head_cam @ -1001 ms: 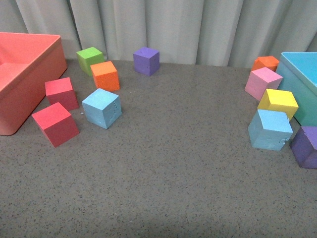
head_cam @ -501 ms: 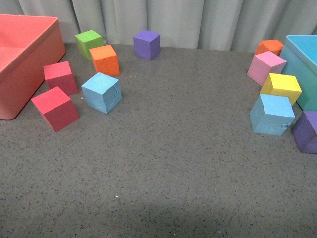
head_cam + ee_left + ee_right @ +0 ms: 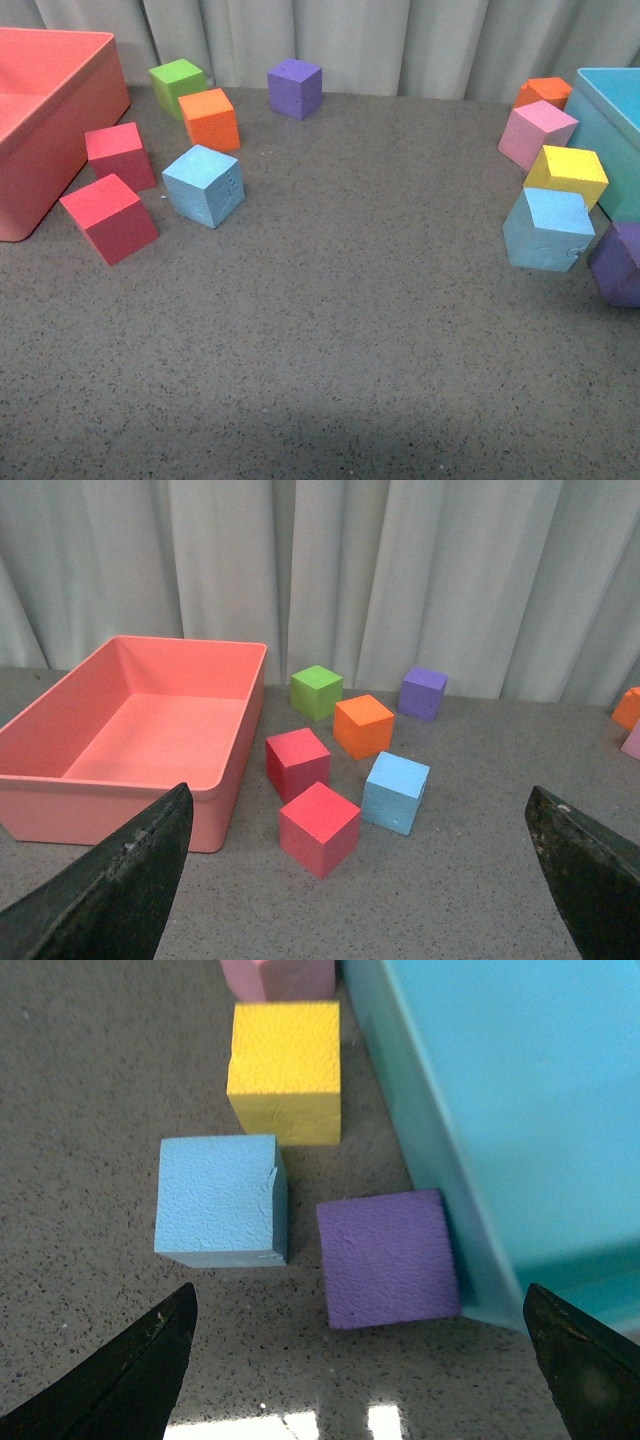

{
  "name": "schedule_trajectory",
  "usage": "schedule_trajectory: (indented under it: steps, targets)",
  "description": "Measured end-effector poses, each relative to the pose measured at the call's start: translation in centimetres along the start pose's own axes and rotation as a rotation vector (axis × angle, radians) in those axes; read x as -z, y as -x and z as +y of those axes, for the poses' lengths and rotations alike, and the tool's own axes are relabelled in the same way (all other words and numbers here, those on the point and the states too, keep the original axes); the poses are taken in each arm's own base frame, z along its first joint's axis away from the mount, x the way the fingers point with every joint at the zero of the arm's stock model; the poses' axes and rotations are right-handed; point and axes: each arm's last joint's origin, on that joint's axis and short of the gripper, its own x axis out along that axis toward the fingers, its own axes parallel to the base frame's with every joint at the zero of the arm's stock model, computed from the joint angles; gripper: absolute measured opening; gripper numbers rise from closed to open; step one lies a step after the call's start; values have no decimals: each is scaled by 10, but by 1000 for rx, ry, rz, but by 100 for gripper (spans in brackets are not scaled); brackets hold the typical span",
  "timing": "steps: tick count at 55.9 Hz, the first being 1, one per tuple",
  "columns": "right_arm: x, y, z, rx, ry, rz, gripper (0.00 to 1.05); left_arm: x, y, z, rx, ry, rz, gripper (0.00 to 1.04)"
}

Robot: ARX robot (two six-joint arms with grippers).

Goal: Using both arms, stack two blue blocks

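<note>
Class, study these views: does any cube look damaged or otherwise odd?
Only small flaws. The right blue block has a nick on one edge, and the left blue block bears faint dots on one face. Nothing else stands out.

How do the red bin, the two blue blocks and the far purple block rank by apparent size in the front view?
1. red bin.
2. right blue block and left blue block: nearly alike; the right looks slightly bigger but sits nearer the camera, so unranked.
3. far purple block, smallest and farthest back.
</note>
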Motion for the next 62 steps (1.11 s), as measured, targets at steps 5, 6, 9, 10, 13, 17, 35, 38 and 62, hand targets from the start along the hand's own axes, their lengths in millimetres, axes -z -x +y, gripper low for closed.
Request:
schedule_trajectory:
  steps: [5,6,9,10,13,17,35,38,62]
  targets:
    - [-9,-19,5,-18,-10,56,95,0,0,0,0,0,0,98]
    - [-10,-22,6,-21,-10,61,95,0,0,0,0,0,0,98]
    - [-15,-30,9,-32,-14,80,95,0,0,0,0,0,0,98]
    - [-17,-34,11,-39,-15,90,95,0,0,0,0,0,0,98]
    - [-21,-41,16,-54,-18,108,95,0,0,0,0,0,0,98]
    - [-26,-50,22,-79,-15,128,95,0,0,0,0,0,0,98]
    - [-29,-79,41,-78,-25,224,95,0,0,0,0,0,0,98]
    - [-28,-84,42,-78,-22,235,95,0,0,0,0,0,0,98]
    - [-25,-109,53,-64,6,297,95,0,0,0,0,0,0,98]
